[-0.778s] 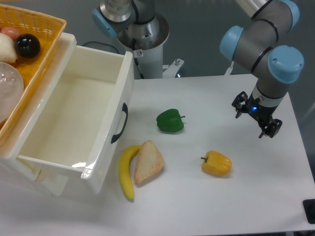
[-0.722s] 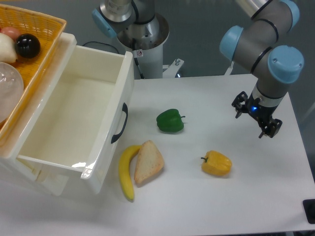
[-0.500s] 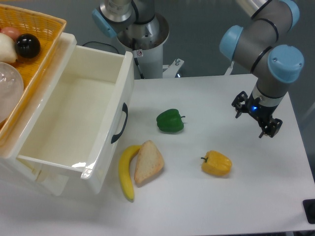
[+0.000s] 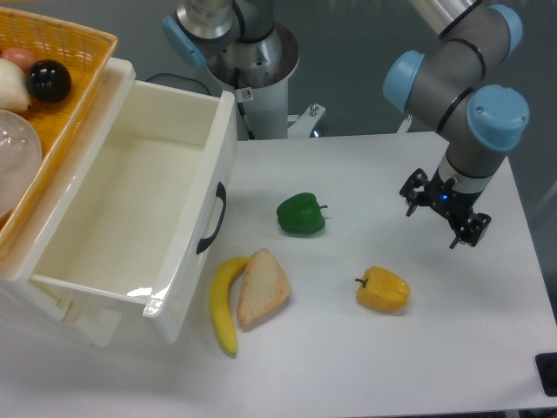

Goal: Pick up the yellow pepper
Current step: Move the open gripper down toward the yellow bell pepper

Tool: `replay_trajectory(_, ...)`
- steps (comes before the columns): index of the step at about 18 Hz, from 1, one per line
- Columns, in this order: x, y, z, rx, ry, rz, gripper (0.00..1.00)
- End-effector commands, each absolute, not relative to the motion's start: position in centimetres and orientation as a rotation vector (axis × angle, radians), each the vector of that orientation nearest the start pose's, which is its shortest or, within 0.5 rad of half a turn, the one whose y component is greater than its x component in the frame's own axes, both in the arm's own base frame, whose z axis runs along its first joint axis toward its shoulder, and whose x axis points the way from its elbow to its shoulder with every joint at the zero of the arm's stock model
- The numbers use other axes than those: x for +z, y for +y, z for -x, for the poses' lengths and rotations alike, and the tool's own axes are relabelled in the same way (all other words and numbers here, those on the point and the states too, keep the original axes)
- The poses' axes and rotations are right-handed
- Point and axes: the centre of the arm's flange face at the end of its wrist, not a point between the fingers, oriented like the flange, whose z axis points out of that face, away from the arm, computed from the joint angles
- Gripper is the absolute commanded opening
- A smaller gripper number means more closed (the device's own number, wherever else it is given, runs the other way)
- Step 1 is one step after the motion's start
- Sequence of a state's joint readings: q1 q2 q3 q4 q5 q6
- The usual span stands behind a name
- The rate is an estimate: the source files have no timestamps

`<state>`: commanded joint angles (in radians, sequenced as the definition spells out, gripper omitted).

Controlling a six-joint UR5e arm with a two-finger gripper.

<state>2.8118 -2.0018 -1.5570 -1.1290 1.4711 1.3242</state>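
A robot arm's hand (image 4: 441,215) is hanging above the right side of a white tabletop (image 4: 348,366), its two dark fingers spread apart and gripping nothing. Below it and a little to its left, the yellow pepper (image 4: 383,289) is lying on its side on the tabletop, its short dark stem pointing left, well clear of the fingers. A green pepper (image 4: 301,214) is sitting near the middle of the tabletop, up and to the left of the yellow one and apart from it. Farther left, a wedge of bread (image 4: 262,286) is lying against a curved banana (image 4: 222,302), the two touching along one side. A white drawer (image 4: 130,209) is standing pulled open at the left edge, its black handle (image 4: 212,219) facing the produce and its inside showing bare white walls. Above the drawer, a yellow woven basket (image 4: 61,52) is holding a glossy black ball (image 4: 49,80), a clear rounded object (image 4: 17,161) and other items that are only partly in view. The arm's grey links and light blue joint caps (image 4: 498,116) are rising from the hand toward the upper right, while its base (image 4: 239,39) is standing at the back of the table.
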Motion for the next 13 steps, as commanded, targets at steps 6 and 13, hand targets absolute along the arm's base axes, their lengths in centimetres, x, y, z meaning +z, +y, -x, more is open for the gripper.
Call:
replay_trajectory(6, 28.5, 36.2, 56.3, -0.006, 0.019, 3.029, 1.00)
replay_trajectory(13, 26.0, 38.7, 57.6, 0.020, 0.634, 2.943, 1.00)
